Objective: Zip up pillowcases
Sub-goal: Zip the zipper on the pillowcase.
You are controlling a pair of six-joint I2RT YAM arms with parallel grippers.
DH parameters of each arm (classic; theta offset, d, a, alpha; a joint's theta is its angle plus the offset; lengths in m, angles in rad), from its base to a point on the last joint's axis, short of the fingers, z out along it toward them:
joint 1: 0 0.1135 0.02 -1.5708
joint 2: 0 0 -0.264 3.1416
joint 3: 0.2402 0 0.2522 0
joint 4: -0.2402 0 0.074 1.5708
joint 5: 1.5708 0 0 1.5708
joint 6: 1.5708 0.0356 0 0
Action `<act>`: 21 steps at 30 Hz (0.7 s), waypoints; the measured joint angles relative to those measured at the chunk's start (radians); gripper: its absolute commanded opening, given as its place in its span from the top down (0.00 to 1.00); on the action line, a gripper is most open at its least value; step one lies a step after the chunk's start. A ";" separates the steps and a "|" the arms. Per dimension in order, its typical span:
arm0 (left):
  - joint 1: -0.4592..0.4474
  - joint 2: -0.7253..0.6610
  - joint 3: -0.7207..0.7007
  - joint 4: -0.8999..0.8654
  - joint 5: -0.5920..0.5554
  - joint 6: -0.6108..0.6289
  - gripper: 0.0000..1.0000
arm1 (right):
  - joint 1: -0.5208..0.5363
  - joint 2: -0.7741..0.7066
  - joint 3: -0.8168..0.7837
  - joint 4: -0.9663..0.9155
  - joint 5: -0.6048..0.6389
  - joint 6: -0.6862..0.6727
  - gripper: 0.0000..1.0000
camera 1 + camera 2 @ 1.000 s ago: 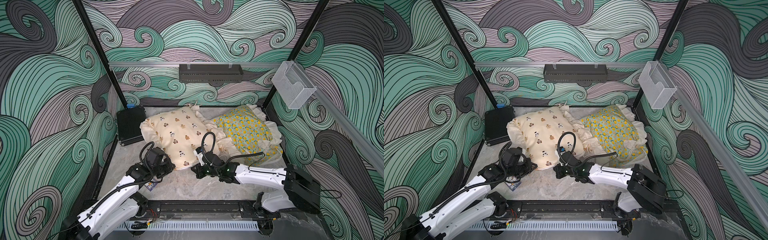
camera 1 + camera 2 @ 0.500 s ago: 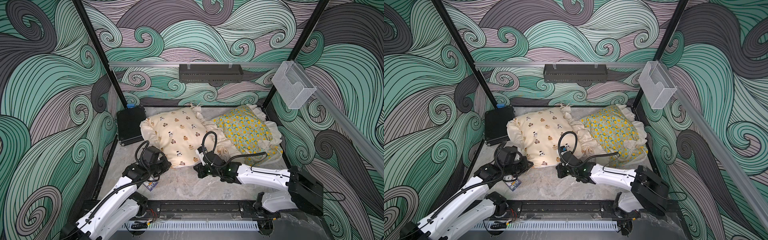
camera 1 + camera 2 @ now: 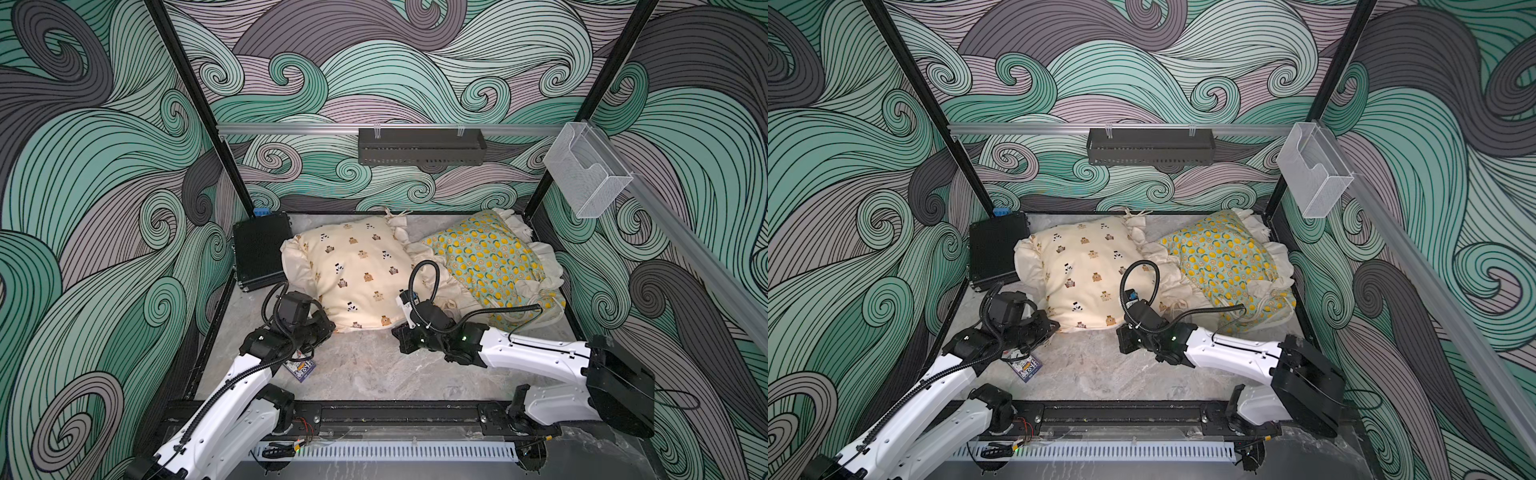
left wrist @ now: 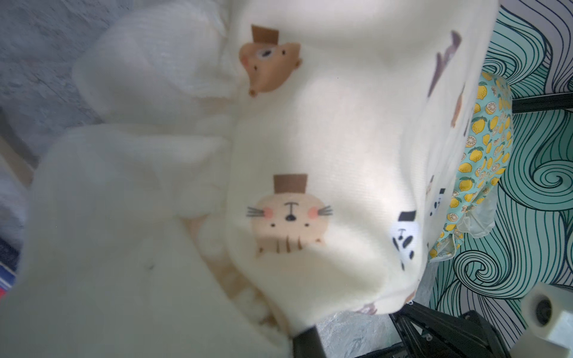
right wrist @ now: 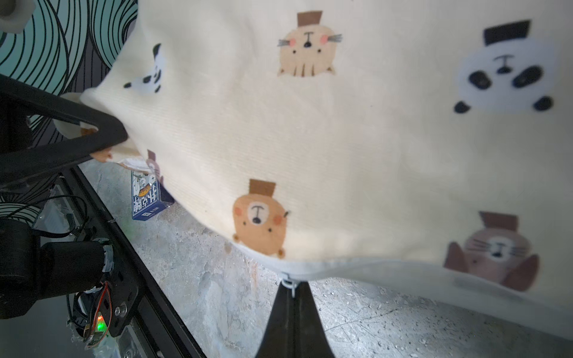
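Only the right wrist view shows the small white zipper pull (image 5: 287, 276) at the near seam of the cream pillowcase (image 3: 357, 274), pinched between the closed fingers of the right gripper (image 5: 290, 286); in both top views it is hidden. That same view shows the left gripper (image 5: 122, 136) clamped on the case's near left corner. The plump cream pillowcase, printed with bears and pandas, lies mid-table (image 3: 374, 365), its ruffle touching the lemon pillowcase (image 3: 490, 262) to its right.
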 measured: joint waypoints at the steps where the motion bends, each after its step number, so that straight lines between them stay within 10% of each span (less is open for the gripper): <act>1: 0.008 -0.003 0.000 -0.005 0.002 0.002 1.00 | -0.003 -0.006 -0.003 -0.002 0.002 0.000 1.00; 21: 0.094 -0.033 0.023 -0.052 0.000 0.030 1.00 | -0.045 -0.070 -0.054 -0.051 0.016 -0.004 1.00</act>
